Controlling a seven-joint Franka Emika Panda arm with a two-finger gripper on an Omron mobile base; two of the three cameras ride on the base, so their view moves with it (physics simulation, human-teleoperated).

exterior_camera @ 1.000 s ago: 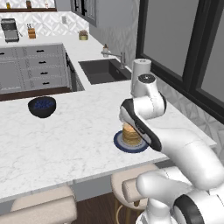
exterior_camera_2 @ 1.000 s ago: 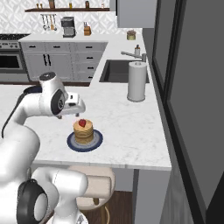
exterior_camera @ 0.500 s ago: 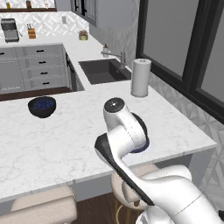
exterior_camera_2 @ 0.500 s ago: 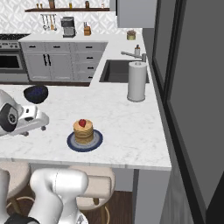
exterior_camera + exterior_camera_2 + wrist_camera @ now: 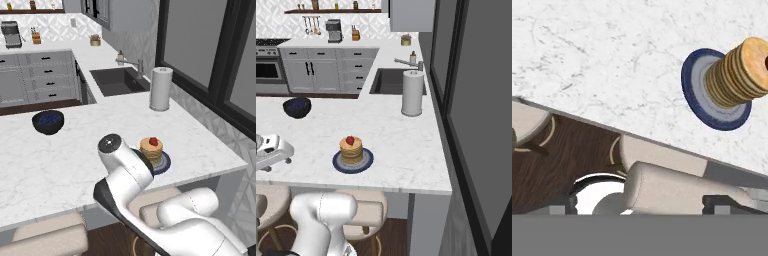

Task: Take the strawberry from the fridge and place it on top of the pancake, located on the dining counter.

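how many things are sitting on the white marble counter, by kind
strawberry: 1
pancake stack: 1
dark blue plate: 1
dark bowl of blueberries: 1
paper towel roll: 1
total: 5

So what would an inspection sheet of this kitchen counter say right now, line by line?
Surface: dining counter, white marble, level.
Job's things: strawberry sits on top of the pancake, on a blue plate.
Clutter: bowl of blueberries; paper towel roll near the sink.
Hand: open, holding nothing, off the counter's near edge above the stools.
Cables: nothing seen.
Surroundings: grey cabinets, coffee machine, dark windows.
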